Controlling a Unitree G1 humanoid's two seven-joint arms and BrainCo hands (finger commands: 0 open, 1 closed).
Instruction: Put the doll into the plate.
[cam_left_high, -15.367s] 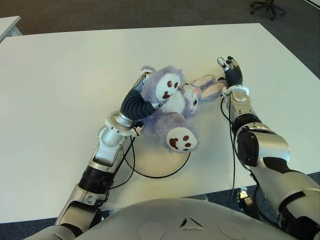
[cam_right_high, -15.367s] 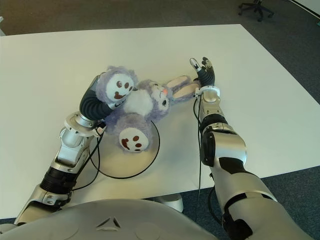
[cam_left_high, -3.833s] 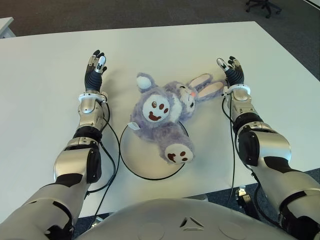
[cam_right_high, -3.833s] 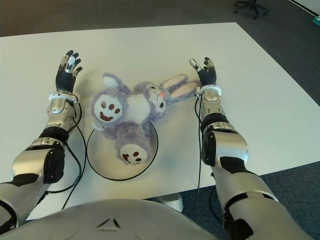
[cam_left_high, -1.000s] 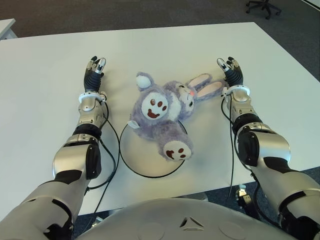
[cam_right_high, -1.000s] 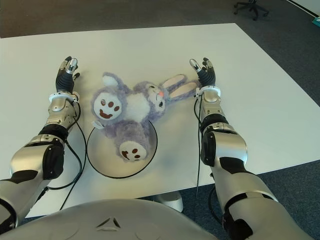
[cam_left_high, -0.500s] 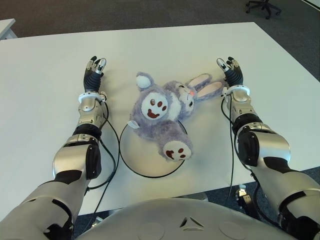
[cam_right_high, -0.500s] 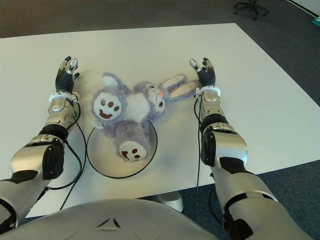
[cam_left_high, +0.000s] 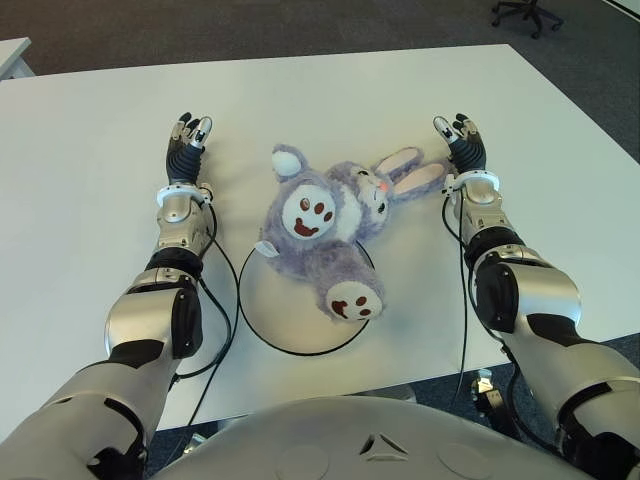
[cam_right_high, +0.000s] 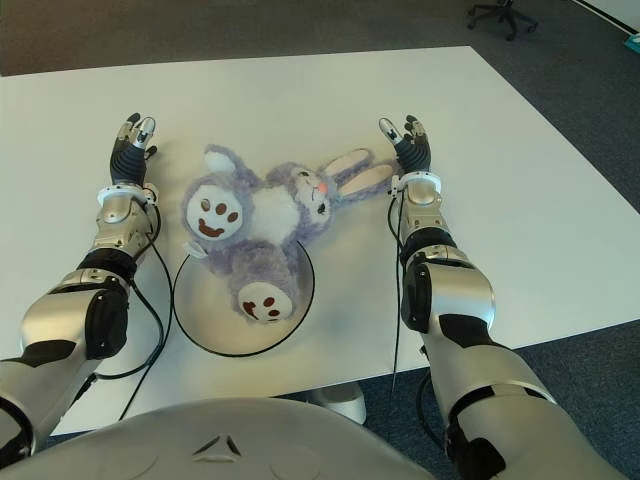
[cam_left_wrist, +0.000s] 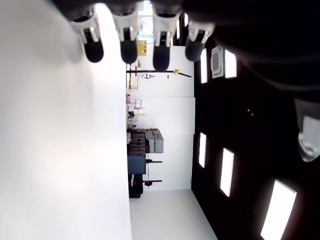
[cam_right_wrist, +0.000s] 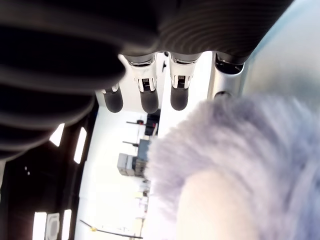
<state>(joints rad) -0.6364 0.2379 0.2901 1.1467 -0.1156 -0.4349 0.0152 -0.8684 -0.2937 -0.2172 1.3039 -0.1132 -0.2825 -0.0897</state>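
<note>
Nearest the robot, the plate (cam_left_high: 262, 325), a round white dish with a dark rim, sits on the white table (cam_left_high: 90, 230). The doll (cam_left_high: 325, 225), a fluffy purple rabbit, lies across the plate's far half: one foot (cam_left_high: 354, 300) and the lower body rest inside the rim, while the other foot (cam_left_high: 308, 212), the head and the long ears (cam_left_high: 410, 170) spill over the far edge onto the table. The near part of the plate is bare.

Judgement: the placement looks largely done, with the doll released and resting partly in the plate. What may remain is only a nudge to bring the head and ears inward, if full containment is wanted.

The left hand (cam_left_high: 186, 148) shows to the left of the doll, well apart from it, fingers extended and slightly spread, holding nothing; its wrist view shows bare fingertips over the table. The right hand (cam_left_high: 462, 142) shows just beside the ear tips on the doll's right, fingers likewise straight and empty; its wrist view has purple fur close by.

Nothing blocks either hand. Black cables (cam_left_high: 222, 300) trail from the left arm beside the plate rim. Far back, an office chair (cam_left_high: 530, 14) stands on the dark floor.
</note>
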